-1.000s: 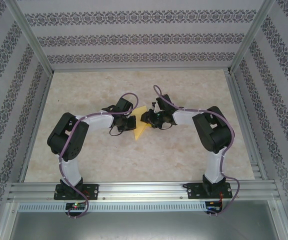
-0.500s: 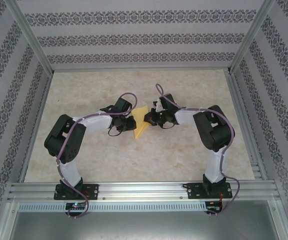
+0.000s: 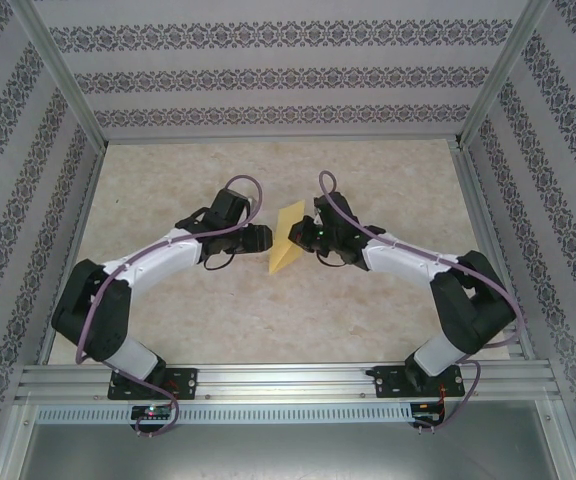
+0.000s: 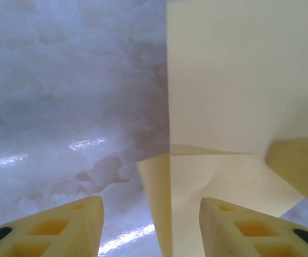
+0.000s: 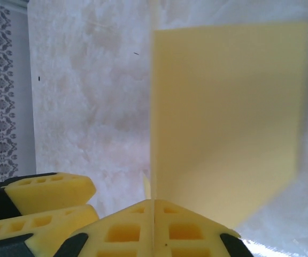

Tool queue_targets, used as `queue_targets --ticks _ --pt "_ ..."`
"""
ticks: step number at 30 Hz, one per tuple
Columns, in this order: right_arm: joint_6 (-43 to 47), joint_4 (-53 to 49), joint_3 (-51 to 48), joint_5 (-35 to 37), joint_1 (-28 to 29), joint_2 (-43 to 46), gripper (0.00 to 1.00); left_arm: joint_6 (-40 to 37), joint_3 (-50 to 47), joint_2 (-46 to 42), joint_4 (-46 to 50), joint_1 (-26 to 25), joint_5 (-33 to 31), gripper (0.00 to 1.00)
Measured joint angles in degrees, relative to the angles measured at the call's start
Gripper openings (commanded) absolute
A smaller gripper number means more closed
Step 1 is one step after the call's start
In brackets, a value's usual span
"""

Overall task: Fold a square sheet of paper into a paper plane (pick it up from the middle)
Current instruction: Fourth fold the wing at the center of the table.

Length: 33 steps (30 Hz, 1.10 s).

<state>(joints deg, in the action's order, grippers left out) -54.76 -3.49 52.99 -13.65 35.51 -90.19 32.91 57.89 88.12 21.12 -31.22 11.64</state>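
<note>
The yellow sheet of paper [image 3: 286,240], folded into a narrow pointed shape, stands on edge over the middle of the table between both grippers. My right gripper [image 3: 304,236] is shut on its folded edge. In the right wrist view its fingertips [image 5: 154,206] meet on the crease and the paper [image 5: 223,123] rises as a flat panel above them. My left gripper [image 3: 261,238] is open just left of the paper. Seen from the left wrist, that gripper [image 4: 151,203] has the paper's [image 4: 234,75] folded edge hanging between its fingers, touching neither.
The marbled beige tabletop [image 3: 268,310] is framed by aluminium rails [image 3: 278,378] at the near edge and patterned walls [image 3: 268,80] on three sides. Both arms reach inward, elbows out to the sides. The left gripper's yellow fingers [image 5: 47,195] lie close beside the right gripper.
My left gripper has opened and let go of the paper. The right gripper has shut on it. Both arms have risen, lifting the paper.
</note>
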Motion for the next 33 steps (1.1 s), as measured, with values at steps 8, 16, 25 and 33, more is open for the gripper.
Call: queue_targets --ticks 8,16,25,33 --pt "-4.7 -7.4 5.2 12.3 4.6 0.3 0.01 -4.3 -2.6 -3.2 -0.5 0.0 -0.4 0.57" --pt "-12.2 -7.2 5.6 14.9 4.5 -6.5 0.04 -9.9 -6.1 -1.6 -7.3 0.0 2.0 0.66" --pt "-19.4 -7.2 4.7 11.5 2.6 -9.2 0.06 -17.9 -16.2 1.4 -22.1 -1.3 6.1 0.61" --pt "-23.8 -6.4 4.7 8.5 1.7 -9.9 0.08 -27.4 -19.4 1.4 -31.4 -3.5 5.8 0.6"
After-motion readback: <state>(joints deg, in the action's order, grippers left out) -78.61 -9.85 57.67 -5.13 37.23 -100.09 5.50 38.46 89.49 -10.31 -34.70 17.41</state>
